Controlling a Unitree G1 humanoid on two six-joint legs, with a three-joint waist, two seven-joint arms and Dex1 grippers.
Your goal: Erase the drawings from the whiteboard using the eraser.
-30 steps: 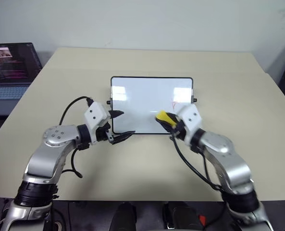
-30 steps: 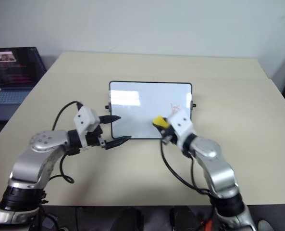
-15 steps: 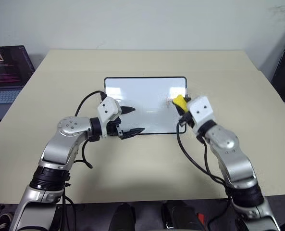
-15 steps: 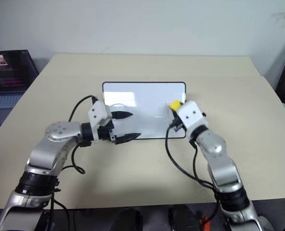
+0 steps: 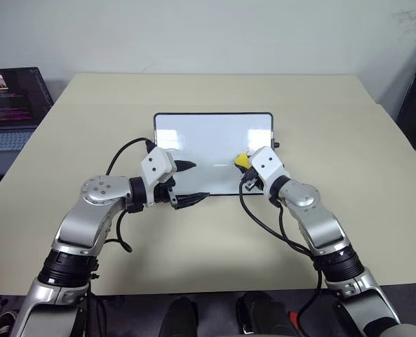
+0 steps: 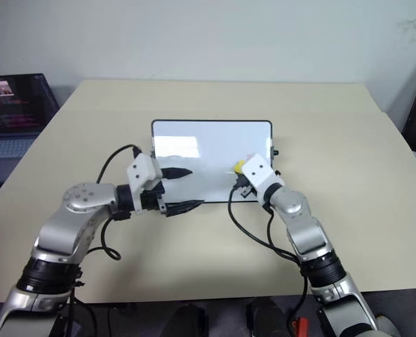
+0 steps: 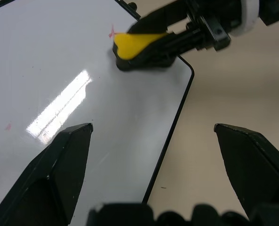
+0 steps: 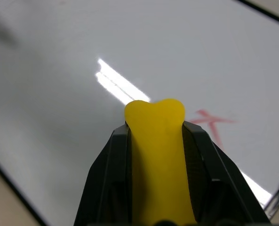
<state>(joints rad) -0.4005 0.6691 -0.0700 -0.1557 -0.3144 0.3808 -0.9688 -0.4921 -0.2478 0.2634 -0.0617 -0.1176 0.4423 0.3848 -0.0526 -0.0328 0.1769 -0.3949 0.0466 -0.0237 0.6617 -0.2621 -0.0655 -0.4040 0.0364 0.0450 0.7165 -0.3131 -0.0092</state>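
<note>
— Where is the eraser point(image 5: 242, 161) now?

— Our right gripper point(image 5: 244, 168) has it. The jaws are pinching it tight, and its yellow end sticks out past them. It sits low over the right part of the whiteboard point(image 5: 200, 140).

— And the drawings?

— We see one small red mark point(image 8: 211, 123) left. From the jaws it lies just ahead, at about one o'clock, very near the yellow tip. In the left wrist view a bit of red point(image 7: 112, 33) peeks out beside the eraser.

— Which way is the eraser pointing?

— Its long side runs along the jaws, toward the far left corner of the board. We think a short push to the far right would rub the mark.

— Which arm is nearer?

— The right one. Our left gripper point(image 5: 186, 184) waits at the board's near edge, at about nine o'clock from the eraser, jaws spread and holding nothing.

— How does the board look?

— White and shiny, flat on the worktop point(image 5: 334, 119).
</note>
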